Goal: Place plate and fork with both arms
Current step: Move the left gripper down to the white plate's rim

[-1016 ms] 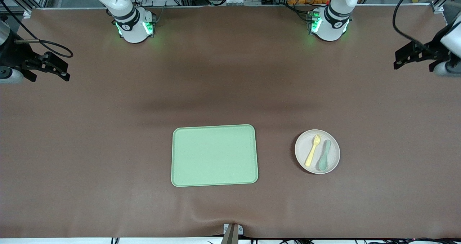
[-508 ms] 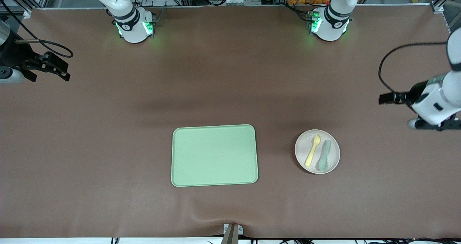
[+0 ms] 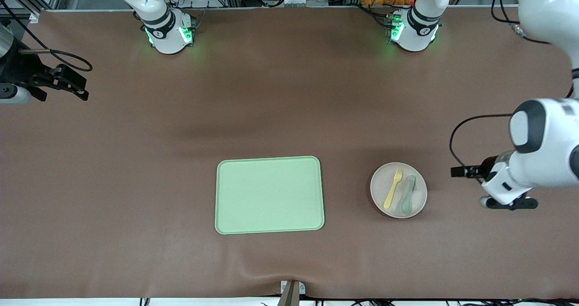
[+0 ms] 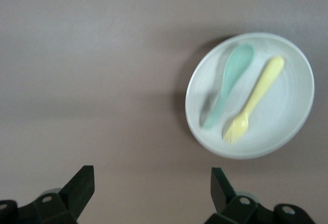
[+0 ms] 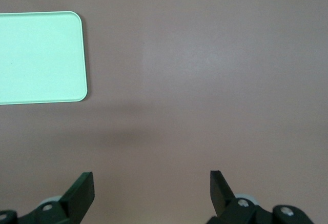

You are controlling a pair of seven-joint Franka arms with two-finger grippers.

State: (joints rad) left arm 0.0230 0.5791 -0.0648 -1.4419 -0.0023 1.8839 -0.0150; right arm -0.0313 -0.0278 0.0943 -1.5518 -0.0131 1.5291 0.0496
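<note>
Count on my counter: four loose things, two arms, two grippers.

I count one plate (image 3: 379, 196), one fork (image 3: 392, 189) and one spoon (image 3: 408, 196), both lying on that plate, and one tray (image 3: 269, 195) at nine o'clock from it. One counter (image 3: 289, 93) carries them all. Two arms are mine, each with one gripper: my left gripper (image 4: 152, 193) with its two fingers spread wide, my right gripper (image 5: 152, 192) with two fingers spread the same.
</note>
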